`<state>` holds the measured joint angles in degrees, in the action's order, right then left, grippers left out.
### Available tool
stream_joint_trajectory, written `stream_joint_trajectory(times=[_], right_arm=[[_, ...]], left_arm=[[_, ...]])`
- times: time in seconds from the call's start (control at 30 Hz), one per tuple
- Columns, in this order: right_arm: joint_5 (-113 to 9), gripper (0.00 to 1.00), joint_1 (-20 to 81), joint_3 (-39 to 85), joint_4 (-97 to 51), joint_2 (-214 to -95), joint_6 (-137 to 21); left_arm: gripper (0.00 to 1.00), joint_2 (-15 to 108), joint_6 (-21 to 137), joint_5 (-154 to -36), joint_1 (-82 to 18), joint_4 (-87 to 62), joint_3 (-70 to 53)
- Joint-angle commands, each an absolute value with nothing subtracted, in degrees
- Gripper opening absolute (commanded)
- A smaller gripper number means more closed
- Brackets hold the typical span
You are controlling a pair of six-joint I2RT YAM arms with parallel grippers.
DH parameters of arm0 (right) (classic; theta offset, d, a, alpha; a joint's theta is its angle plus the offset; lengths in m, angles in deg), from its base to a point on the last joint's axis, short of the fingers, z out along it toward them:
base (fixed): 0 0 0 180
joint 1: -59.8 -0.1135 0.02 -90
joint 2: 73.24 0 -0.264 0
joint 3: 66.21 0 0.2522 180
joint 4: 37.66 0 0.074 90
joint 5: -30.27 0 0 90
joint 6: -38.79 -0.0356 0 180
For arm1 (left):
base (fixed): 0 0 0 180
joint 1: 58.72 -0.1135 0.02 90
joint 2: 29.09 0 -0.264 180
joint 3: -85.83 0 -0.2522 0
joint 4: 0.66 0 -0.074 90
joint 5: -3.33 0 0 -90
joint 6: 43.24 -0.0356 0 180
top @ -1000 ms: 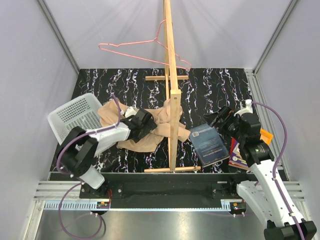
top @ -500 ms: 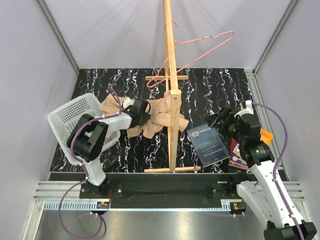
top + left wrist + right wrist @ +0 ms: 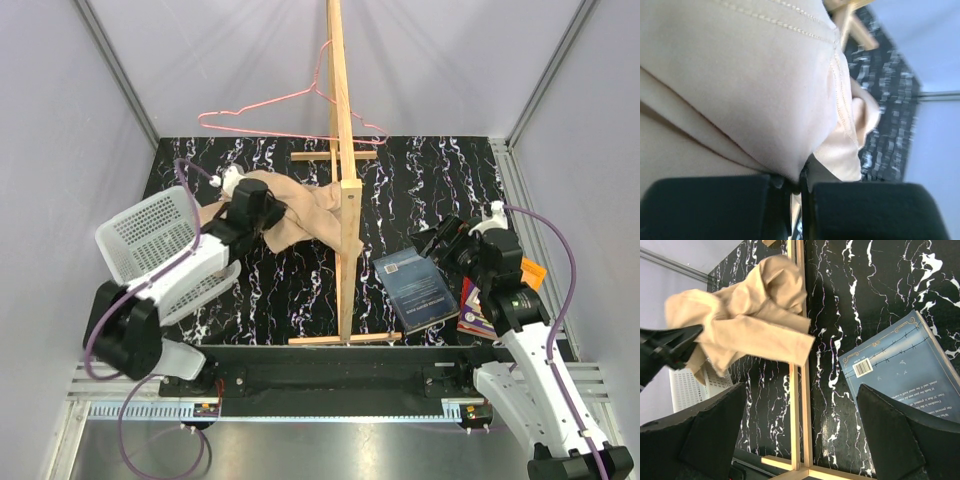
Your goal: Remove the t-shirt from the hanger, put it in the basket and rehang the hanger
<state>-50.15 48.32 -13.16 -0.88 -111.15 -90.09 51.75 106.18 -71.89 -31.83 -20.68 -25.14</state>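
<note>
**Shirt off the wire, bare hanger swinging**

Since half a second ago the hanger [image 3: 255,101] has swung from the right of the wooden stand [image 3: 343,150] back to the left. The left arm has reached further out and closed its jaws on the bunched cloth.

The main part of the task looks done. The pink wire hangs bare from the stand by its hook, above and beyond the left jaws and well apart from them, with no cloth on it. What is left, as I judge it, is only to set the t-shirt [image 3: 305,212] down and let go.

The left jaws are clamped on a fold of the shirt; the left wrist view shows the two dark fingers nearly meeting with tan fabric [image 3: 740,75] pinched between them. From that grip the shirt trails off to the jaws' right, towards the stand's pole, and lies against it. I cannot tell whether it is caught there or touches the worktop [image 3: 430,170].

The shirt is a crumpled tan bundle, one sleeve or hem jutting out flat [image 3: 747,325], with stitched seams showing close to the grip.

The right jaws stand wide apart and hold nothing, hovering over a blue book [image 3: 415,290], with the shirt well off to their left
</note>
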Motion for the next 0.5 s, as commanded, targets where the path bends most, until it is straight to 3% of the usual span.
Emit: stream_joint_trajectory(times=[0.0, 0.3, 0.47], right_arm=[[-48.93, 1.00, 48.46, -12.28, -1.06, -109.71, -90.50], [-45.94, 1.00, 48.46, -12.37, 0.71, -108.66, -89.89], [-45.23, 1.00, 48.46, -12.90, 0.62, -108.92, -90.15]], left_arm=[[0.00, 41.77, 101.69, -73.05, -32.18, -19.34, -29.33], [0.00, 17.95, 96.69, -71.82, -32.79, -29.62, -35.14], [0.00, 11.34, 86.24, -74.79, -35.69, -35.94, -29.10]])
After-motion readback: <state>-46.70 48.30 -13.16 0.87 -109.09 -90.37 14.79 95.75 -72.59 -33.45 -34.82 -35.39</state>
